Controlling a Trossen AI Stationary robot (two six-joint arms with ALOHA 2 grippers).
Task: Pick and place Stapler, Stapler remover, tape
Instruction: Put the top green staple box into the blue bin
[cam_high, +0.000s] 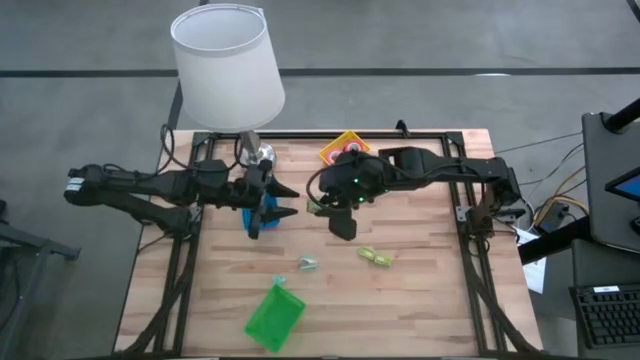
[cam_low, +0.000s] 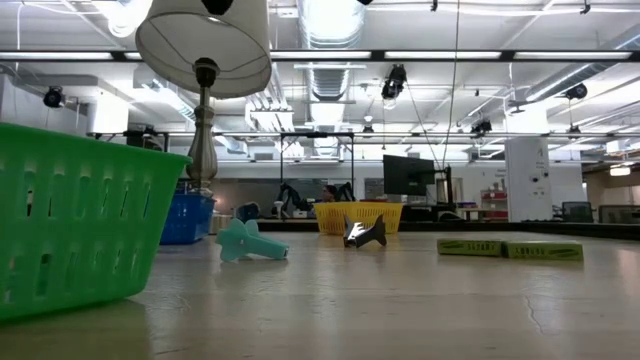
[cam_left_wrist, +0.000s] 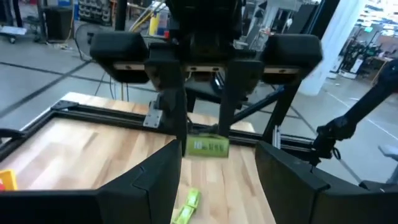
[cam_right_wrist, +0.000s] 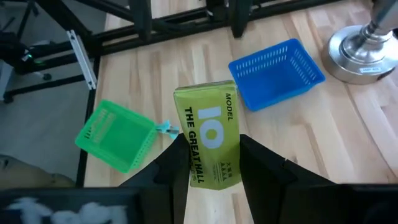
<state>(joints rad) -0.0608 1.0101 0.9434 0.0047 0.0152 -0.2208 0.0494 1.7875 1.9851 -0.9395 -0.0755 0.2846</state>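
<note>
My right gripper (cam_high: 341, 222) hangs over the middle of the table, shut on a lime-green printed box (cam_right_wrist: 208, 140). Two more lime-green oblong pieces (cam_high: 375, 257) lie on the wood near it. A small teal piece (cam_low: 250, 242) and a silvery clawed piece (cam_low: 365, 232) rest on the table between the baskets. My left gripper (cam_high: 285, 200) is open above the blue basket (cam_high: 255, 217) and touches nothing. Pink-red shapes show in the yellow basket (cam_high: 343, 148), which my right arm partly hides. My right gripper pinches the lime-green box between its two fingers, one on each long side (cam_right_wrist: 181, 163). In the left wrist view the fingers (cam_left_wrist: 177, 118) come from above, pointing down, with the box (cam_left_wrist: 208, 146) at their lower ends. The box is lifted clear of the table.
A lamp with a white shade (cam_high: 225, 65) stands at the far left, its metal base (cam_right_wrist: 367, 43) beside the blue basket (cam_right_wrist: 277, 71). A green basket (cam_high: 273, 318) sits at the near edge. Bare wood lies to the near right.
</note>
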